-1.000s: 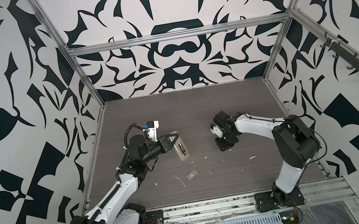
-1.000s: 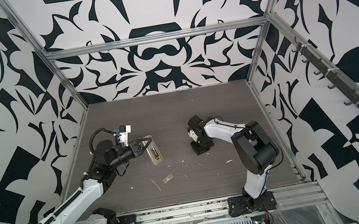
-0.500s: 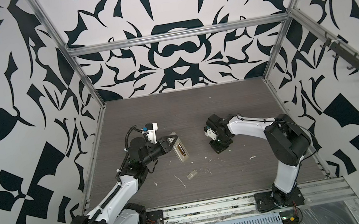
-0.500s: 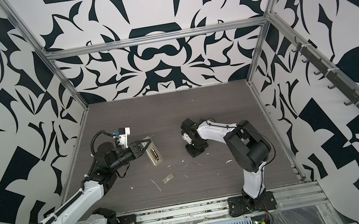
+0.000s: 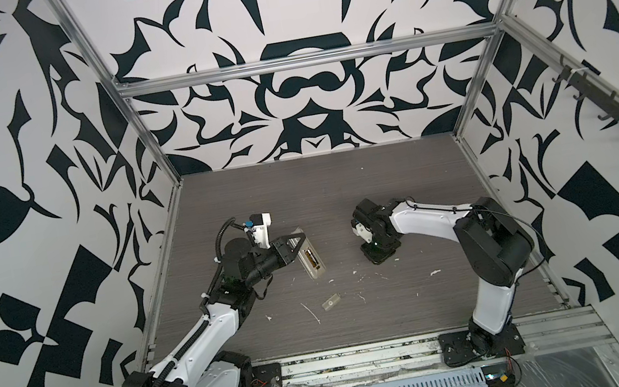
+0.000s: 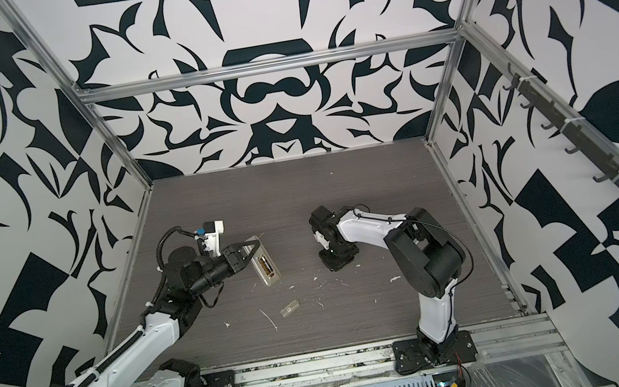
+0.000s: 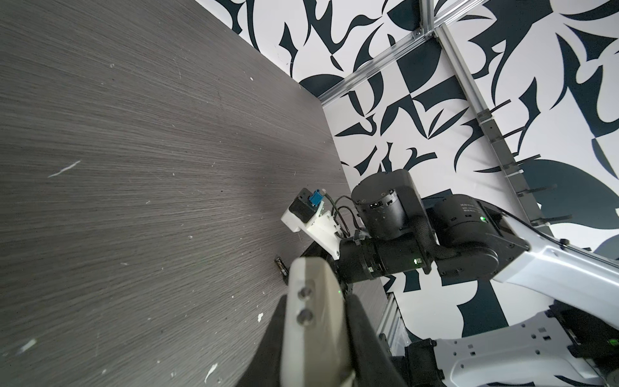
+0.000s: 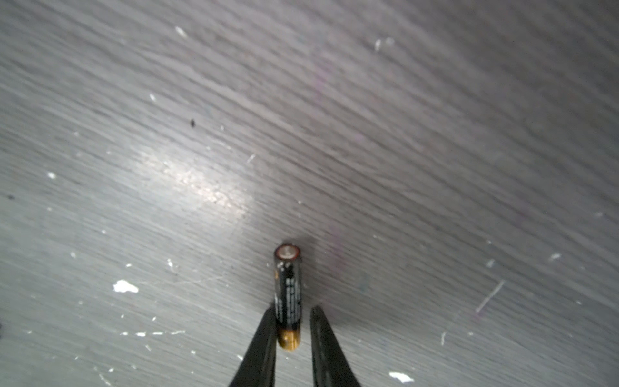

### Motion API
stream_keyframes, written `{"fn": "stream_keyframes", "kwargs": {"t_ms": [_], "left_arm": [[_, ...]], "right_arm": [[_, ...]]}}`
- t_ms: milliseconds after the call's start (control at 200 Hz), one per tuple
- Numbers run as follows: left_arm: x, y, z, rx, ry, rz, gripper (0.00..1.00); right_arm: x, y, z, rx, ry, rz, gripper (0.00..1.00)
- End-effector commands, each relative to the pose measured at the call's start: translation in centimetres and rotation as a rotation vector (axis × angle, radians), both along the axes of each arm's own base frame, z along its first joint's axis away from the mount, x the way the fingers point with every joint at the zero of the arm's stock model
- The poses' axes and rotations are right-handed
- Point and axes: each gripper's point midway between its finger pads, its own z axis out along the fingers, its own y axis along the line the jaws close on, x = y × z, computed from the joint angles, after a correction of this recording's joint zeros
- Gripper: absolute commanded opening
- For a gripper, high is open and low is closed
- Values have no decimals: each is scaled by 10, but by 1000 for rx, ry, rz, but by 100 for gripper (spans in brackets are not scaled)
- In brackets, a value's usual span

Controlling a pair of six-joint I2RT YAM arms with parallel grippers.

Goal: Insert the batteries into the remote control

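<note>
The remote control (image 5: 311,260) is slanted at left-centre in both top views, well clear of the table (image 5: 340,185) edges, with bare wood on every side. The left gripper (image 5: 294,244) pinches its upper end. The right gripper (image 8: 290,313) is slightly parted around a battery (image 8: 288,291): one finger touches it, the other shows a gap. Since a second ago, that arm has shifted left toward the remote control.

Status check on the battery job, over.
Left pincer shut on remote. Right pincer slightly open astride battery lying on table. Loose cover on table, clear of both.
</note>
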Motion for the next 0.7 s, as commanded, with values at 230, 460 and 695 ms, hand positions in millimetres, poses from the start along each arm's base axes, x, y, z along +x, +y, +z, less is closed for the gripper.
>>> {"fn": "stream_keyframes", "kwargs": {"t_ms": [230, 460, 695], "left_arm": [[3, 1, 6, -14, -20, 8, 0], [2, 1, 4, -13, -13, 8, 0], [3, 2, 4, -9, -11, 16, 0]], "right_arm": [[-1, -7, 8, -36, -28, 1, 25], [-1, -6, 3, -31, -24, 15, 23], [-1, -6, 2, -37, -27, 15, 16]]}}
